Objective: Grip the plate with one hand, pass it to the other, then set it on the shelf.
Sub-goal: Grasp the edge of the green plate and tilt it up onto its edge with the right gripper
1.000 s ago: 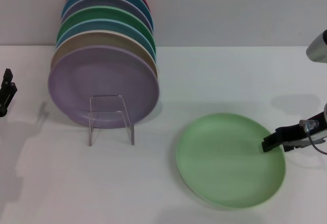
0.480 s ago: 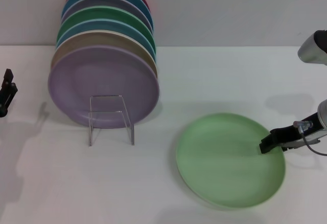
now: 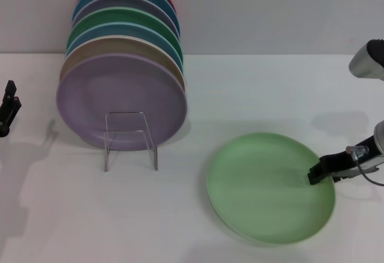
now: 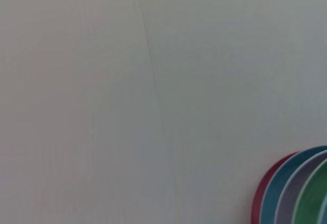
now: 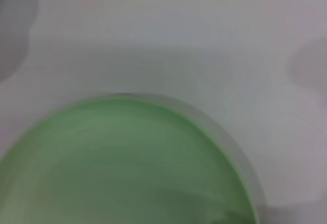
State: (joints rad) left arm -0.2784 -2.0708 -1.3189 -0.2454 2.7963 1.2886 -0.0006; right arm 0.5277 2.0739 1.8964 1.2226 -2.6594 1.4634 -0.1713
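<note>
While the round, shallow, pale mint-green matte plate [image 3: 270,187] lies flat on the white table [image 3: 252,95], the right gripper [image 3: 318,174] sits at its right rim; whether it grips cannot be told. Lift, handover and racking remain. The clear thin-wire shelf [image 3: 130,140] carries glossy upright plates; the left gripper [image 3: 7,107] idles far left.

The right tool [image 3: 317,173] is a slim black piece with a squared tip, carrying a small clear part and a thin grey looping cable behind it below a rounded silver arm segment [image 3: 367,60], while the left tool [image 3: 8,107] is a narrow, notched black piece.
</note>
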